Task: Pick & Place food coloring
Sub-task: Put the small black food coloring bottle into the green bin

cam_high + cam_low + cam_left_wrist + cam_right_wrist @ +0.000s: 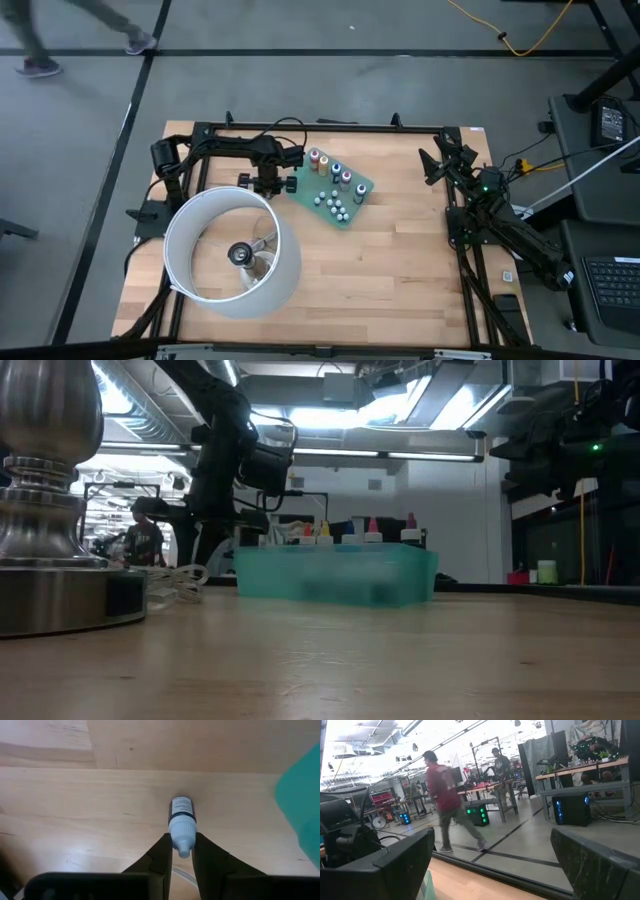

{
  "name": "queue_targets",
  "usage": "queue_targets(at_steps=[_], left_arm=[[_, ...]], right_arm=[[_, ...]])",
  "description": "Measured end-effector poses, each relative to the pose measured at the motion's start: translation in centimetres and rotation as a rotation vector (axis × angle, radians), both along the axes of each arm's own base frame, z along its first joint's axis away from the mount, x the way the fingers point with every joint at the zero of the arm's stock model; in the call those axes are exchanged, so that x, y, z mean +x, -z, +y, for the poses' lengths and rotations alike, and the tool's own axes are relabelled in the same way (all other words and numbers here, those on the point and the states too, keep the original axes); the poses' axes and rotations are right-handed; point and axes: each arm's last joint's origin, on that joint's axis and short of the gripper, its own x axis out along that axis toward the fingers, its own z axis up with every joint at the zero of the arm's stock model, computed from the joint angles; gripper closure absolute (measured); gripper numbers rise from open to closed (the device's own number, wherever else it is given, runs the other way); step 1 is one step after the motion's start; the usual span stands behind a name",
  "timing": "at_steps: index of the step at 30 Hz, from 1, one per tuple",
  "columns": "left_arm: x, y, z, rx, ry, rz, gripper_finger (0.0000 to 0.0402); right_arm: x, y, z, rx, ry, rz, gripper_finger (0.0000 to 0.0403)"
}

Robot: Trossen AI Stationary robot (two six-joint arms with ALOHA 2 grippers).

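A green holder [335,192] on the far middle of the table carries several tiny food coloring bottles [330,170]; their caps also show in the low view [345,532]. Just left of the holder my left gripper [268,186] points straight down, shut on one dark bottle with a white cap [181,817]. The bottle stands upright over bare wood. My right gripper [490,870] waits open at the table's far right [447,165], with nothing between its fingers. My left gripper pinches the bottle's white cap [182,831] between its two fingers [161,851], one on each side. The fingers come from above, pointing down. The bottle is upright, its dark labelled body [180,806] below the fingers; whether its base rests on the wood I cannot tell.
A lamp with a big white round shade [232,250] stands on the near left, close to my left arm; its metal base [50,510] and cord [175,575] show in the low view. Bare wood lies across the table's middle and near right. A person walks in the room beyond.
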Motion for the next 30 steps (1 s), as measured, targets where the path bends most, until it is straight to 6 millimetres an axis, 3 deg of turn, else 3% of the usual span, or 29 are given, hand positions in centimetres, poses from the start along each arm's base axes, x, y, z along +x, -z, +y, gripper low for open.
queue_targets(at_steps=[5, 11, 18, 30], left_arm=[[-0.1, -0.3, 0.1, 0.033, 0.004, 0.009, 0.0345], [-0.4, -2.4, 0.7, 0.104, -0.009, -0.013, 0.0344], [-0.2, -5.6, 1.6, 0.200, 0.005, -0.022, 0.0344], [2.0, -11.3, 2.7, 0.283, 0.168, -0.201, 0.0345]], right_arm=[[0.0, 0.0, 0.0, 0.000, 0.000, 0.000, 0.0004], [0.0, 0.0, 0.0, 0.000, 0.000, 0.000, 0.0004], [0.0, 0.0, 0.0, 0.000, 0.000, 0.000, 0.0004], [0.0, 0.0, 0.0, 0.000, 0.000, 0.000, 0.0004]])
